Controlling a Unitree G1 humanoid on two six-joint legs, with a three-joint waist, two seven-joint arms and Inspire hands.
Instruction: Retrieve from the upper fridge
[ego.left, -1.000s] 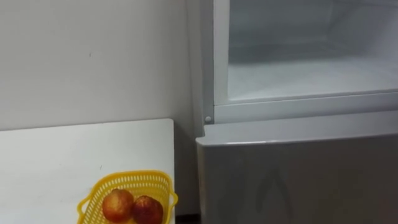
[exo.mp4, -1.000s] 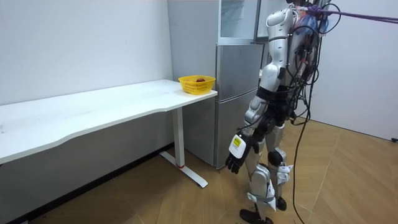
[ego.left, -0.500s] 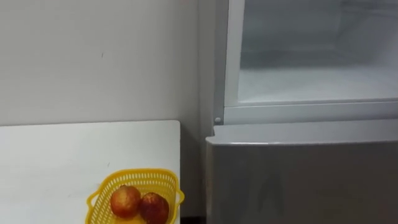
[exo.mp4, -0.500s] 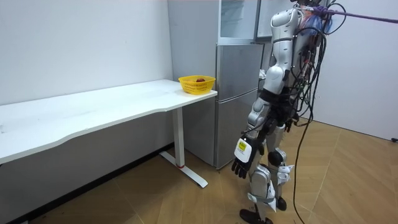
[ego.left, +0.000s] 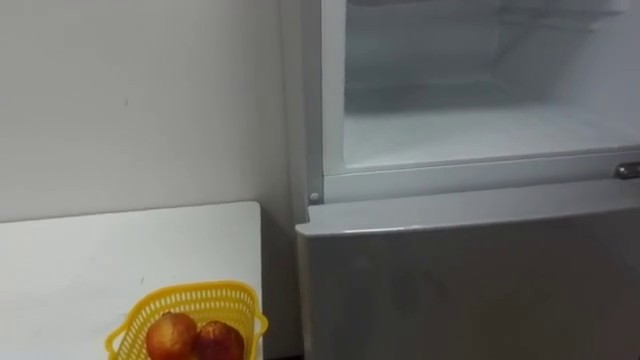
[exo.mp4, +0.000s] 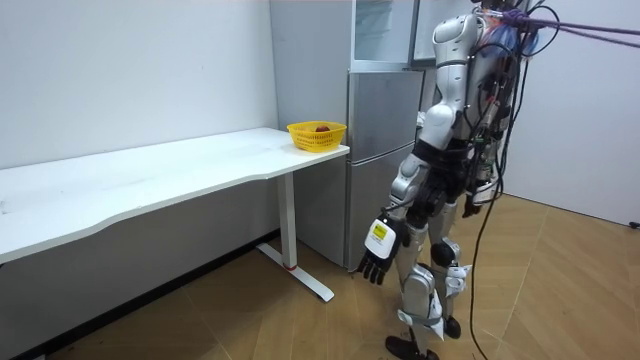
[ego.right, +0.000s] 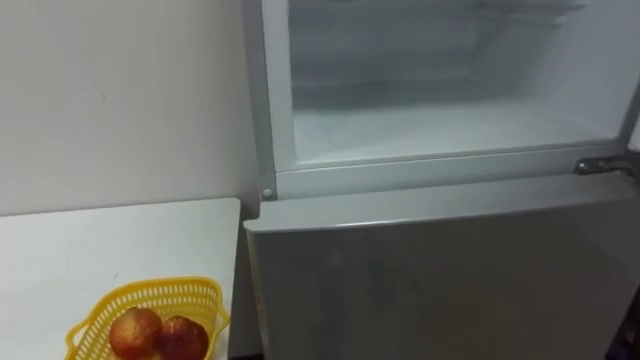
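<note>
Room view has the robot standing before the fridge (exo.mp4: 380, 140), its left hand (exo.mp4: 375, 262) hanging by the thigh, fingers loose, holding nothing. The upper compartment (ego.left: 470, 135) is open and its shelf looks bare; two reddish fruits (ego.left: 171, 337) lie in the yellow basket (ego.left: 190, 293) on the table (ego.left: 100, 250) beside it, well apart from and above that hand. Retrieval does not seem done; next, probably, the right hand brings an item into view

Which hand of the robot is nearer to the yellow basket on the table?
Left. The left hand hangs open beside its thigh, lower than the yellow basket and to the room view's right of it. The robot's right side faces away from the basket, so it is probably farther.
</note>
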